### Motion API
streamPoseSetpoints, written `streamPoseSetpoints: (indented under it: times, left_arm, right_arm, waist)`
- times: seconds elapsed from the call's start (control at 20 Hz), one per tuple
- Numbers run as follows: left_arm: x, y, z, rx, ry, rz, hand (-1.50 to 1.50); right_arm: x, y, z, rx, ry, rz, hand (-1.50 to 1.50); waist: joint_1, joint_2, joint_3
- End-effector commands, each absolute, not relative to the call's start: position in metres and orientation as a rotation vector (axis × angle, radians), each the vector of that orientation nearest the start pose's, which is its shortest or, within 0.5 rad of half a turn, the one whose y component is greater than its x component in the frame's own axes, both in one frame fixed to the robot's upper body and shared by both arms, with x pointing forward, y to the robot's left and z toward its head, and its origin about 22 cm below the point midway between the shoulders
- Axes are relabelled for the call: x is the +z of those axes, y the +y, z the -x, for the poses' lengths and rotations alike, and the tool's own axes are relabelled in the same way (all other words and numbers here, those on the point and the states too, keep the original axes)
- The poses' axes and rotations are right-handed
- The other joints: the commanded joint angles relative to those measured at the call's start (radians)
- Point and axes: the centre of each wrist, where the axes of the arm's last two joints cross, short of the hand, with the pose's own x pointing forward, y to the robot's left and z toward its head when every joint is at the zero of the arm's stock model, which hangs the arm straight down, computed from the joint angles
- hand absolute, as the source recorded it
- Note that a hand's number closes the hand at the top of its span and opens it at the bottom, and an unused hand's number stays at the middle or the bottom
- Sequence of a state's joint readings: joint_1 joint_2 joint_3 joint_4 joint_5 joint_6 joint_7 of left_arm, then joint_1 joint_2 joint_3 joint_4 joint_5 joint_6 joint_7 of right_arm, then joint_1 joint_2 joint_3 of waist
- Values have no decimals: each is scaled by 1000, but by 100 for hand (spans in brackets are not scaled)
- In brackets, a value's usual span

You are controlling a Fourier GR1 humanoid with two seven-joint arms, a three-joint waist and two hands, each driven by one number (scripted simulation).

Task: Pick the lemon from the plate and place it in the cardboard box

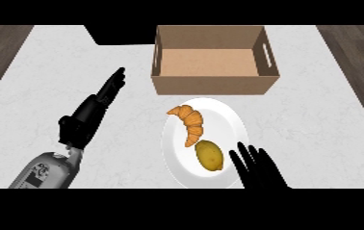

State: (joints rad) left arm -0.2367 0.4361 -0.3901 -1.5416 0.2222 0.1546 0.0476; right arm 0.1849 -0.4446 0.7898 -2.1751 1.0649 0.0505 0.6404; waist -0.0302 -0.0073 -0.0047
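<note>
The lemon (209,156) lies on the plate (226,109) near the croissant (189,123). The right hand (257,170) hovers just right of the lemon, fingers straight, holding nothing. The cardboard box (213,84) sits farther back.

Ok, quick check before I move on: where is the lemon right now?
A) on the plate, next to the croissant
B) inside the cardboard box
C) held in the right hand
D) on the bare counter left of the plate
A: the lemon lies on the white plate, just below the croissant; the cardboard box holds nothing, and the right hand is open beside the lemon.
</note>
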Motion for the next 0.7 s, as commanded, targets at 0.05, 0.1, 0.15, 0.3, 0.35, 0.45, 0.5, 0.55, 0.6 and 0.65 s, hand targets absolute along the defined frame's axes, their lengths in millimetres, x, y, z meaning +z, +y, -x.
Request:
streamPoseSetpoints:
  times: [0.05, 0.1, 0.15, 0.3, 0.35, 0.45, 0.5, 0.55, 0.6, 0.65]
  left_arm:
    - [40, 201, -274, -459, -1605, 39, 0]
    - [46, 213, -282, -445, -1600, 38, 0]
    - [52, 212, -290, -443, -1589, 39, 0]
    - [33, 215, -285, -444, -1592, 45, 0]
    - [43, 209, -289, -439, -1594, 22, 0]
    - [34, 197, -280, -454, -1616, 31, 0]
    - [37, 215, -279, -457, -1599, 40, 0]
    - [52, 213, -289, -447, -1597, 44, 0]
    - [38, 217, -281, -457, -1585, 45, 0]
    - [40, 228, -277, -464, -1592, 45, 0]
  right_arm:
    - [105, -113, -109, 1207, -1252, 744, -150]
    - [116, -116, -102, 1190, -1230, 741, -150]
    - [110, -105, -109, 1200, -1228, 740, -150]
    - [120, -88, -128, 1166, -1225, 734, -150]
    - [115, -95, -121, 1122, -1240, 725, -150]
    - [97, -91, -145, 1139, -1228, 702, -150]
    - [102, -74, -128, 1128, -1231, 721, -150]
    - [87, -74, -131, 1145, -1220, 718, -150]
    - [90, -88, -137, 1154, -1202, 723, -150]
    - [81, -79, -144, 1163, -1196, 739, -150]
  waist:
    - [29, 7, 3]
    - [26, 7, 3]
    - [27, 8, 4]
    - [31, 8, 4]
    - [28, 7, 5]
    - [31, 8, 5]
    - [32, 7, 4]
    - [31, 7, 5]
    - [31, 7, 5]
    - [35, 7, 5]
